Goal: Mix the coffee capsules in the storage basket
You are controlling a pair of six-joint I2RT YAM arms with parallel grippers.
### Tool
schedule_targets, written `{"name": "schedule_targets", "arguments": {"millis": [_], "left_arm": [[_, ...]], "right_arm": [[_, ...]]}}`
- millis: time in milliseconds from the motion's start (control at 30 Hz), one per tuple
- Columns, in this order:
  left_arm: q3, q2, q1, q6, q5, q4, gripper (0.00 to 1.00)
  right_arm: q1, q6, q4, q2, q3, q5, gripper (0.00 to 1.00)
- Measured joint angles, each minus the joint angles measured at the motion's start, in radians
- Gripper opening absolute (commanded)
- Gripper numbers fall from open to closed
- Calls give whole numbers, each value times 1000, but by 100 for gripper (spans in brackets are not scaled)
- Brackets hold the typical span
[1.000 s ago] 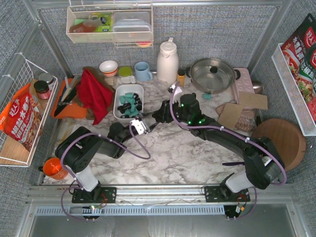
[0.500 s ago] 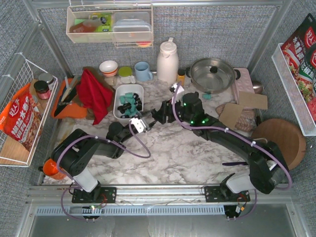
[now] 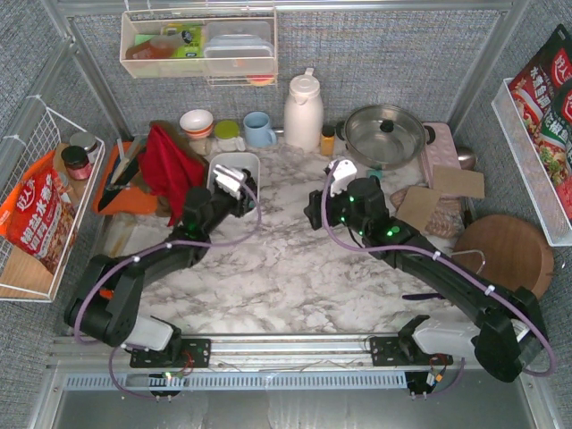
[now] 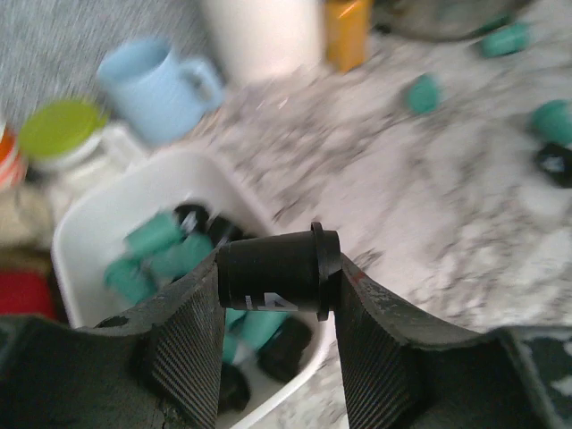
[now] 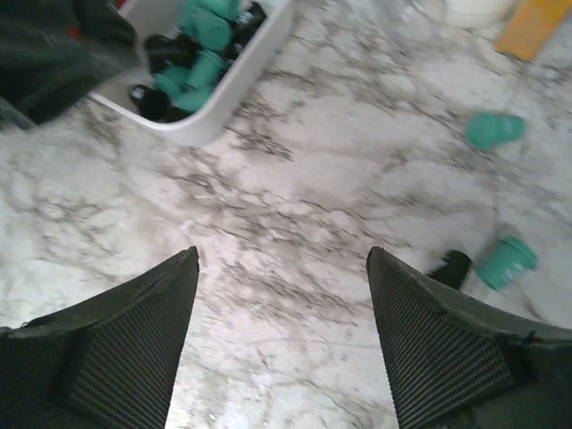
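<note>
From above, the left arm (image 3: pixel 198 214) covers most of the storage basket (image 3: pixel 251 161) — contents unseen there. The right wrist view crops it at the top edge.

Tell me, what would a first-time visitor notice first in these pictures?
The left end effector pinches a black capsule just above the white storage basket, which holds a jumble of teal and black capsules. The right end effector hangs open over the marble table, with a few stray capsules lying on the marble nearby.
</note>
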Motion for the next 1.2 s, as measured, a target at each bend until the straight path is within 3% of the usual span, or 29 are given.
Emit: {"name": "schedule_targets", "arguments": {"millis": [33, 67, 267, 567, 800, 967, 1000, 1200], "left_arm": [[28, 10, 30, -19, -13, -66, 34], [53, 26, 58, -40, -29, -120, 34], [222, 188, 132, -106, -31, -310, 33], [656, 535, 185, -105, -32, -499, 31], [782, 674, 188, -77, -27, -587, 58], [761, 666, 188, -85, 17, -564, 84], [743, 652, 188, -89, 23, -558, 96], [618, 505, 186, -106, 27, -495, 99]], "right_arm": [[-1, -14, -9, -6, -8, 24, 97], [-2, -25, -15, -11, -14, 47, 99], [-5, -62, -29, -5, -23, 115, 99], [-6, -90, -59, -39, -27, 175, 99], [-18, -105, -59, -66, -48, 203, 99], [-22, -109, -58, -65, -52, 213, 99], [-24, -113, -59, -64, -53, 214, 99], [-31, -112, -59, -37, -59, 244, 99]]}}
